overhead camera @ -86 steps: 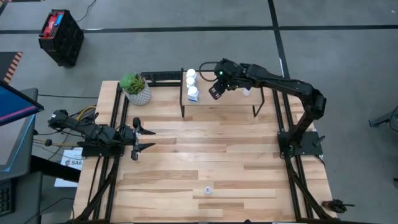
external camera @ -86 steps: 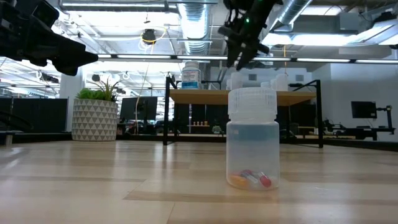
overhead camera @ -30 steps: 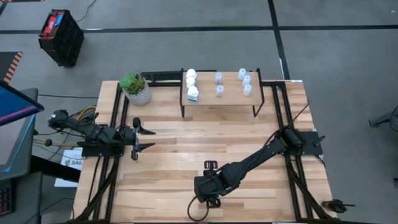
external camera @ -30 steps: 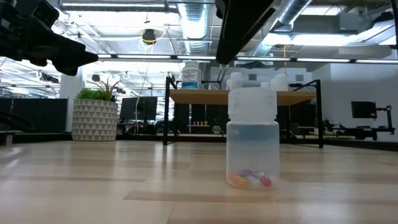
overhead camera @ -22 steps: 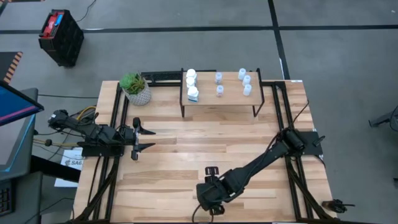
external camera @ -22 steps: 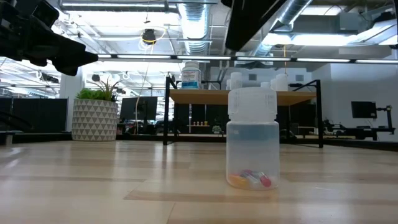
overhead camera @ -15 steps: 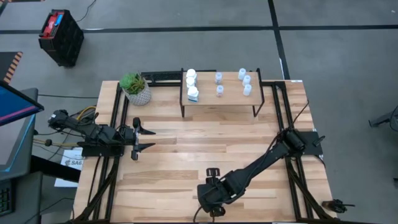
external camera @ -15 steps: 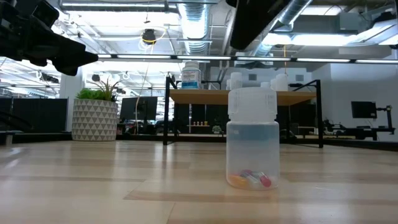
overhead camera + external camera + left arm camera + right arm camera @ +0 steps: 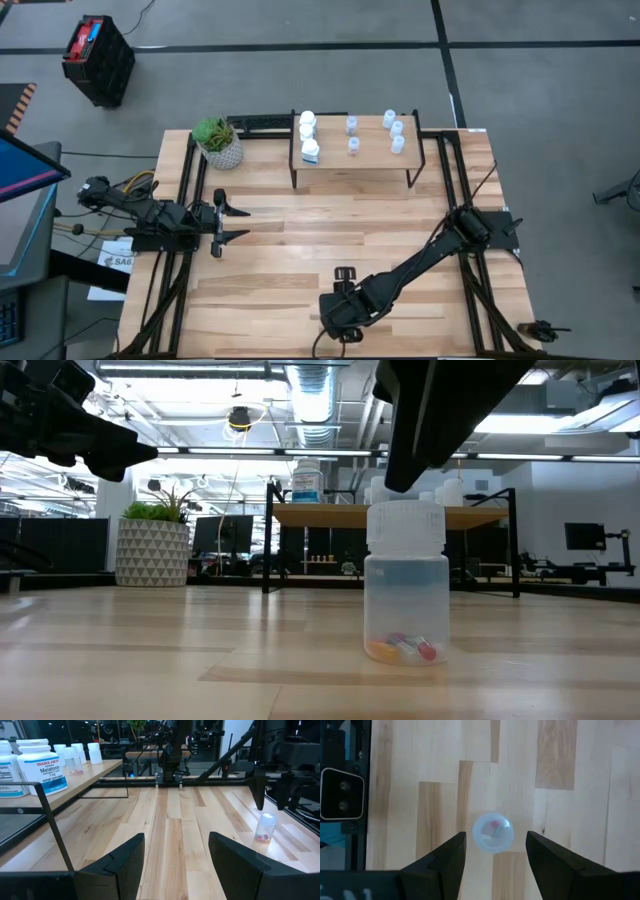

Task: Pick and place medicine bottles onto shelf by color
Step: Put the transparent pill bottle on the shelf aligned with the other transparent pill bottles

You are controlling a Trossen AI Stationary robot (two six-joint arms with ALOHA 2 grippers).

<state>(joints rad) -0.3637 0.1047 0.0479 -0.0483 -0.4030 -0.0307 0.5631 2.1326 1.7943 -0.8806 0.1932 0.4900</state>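
One translucent medicine bottle [image 9: 493,834] with coloured pills inside stands upright on its base on the table [image 9: 300,260], near the front edge. It also shows in the low view [image 9: 406,585]. My right gripper [image 9: 495,865] hangs open just above it, pointing steeply down, its fingers clear of the white cap. The high view hides this bottle under my right gripper [image 9: 337,309]. The shelf [image 9: 350,160] at the far edge carries three white bottles [image 9: 308,135] on its left part and several pale ones [image 9: 396,130] to their right. My left gripper [image 9: 225,225] waits open at the left edge.
A patterned plant pot [image 9: 218,143] stands at the far left corner beside the shelf. Black frame rails [image 9: 185,200] run along the table's left and right sides. Bare planks lie between the shelf and the lone bottle.
My right gripper has sunk well down toward the lone bottle and moved far across from the shelf to the table's near edge, staying open. The bottle has not moved.
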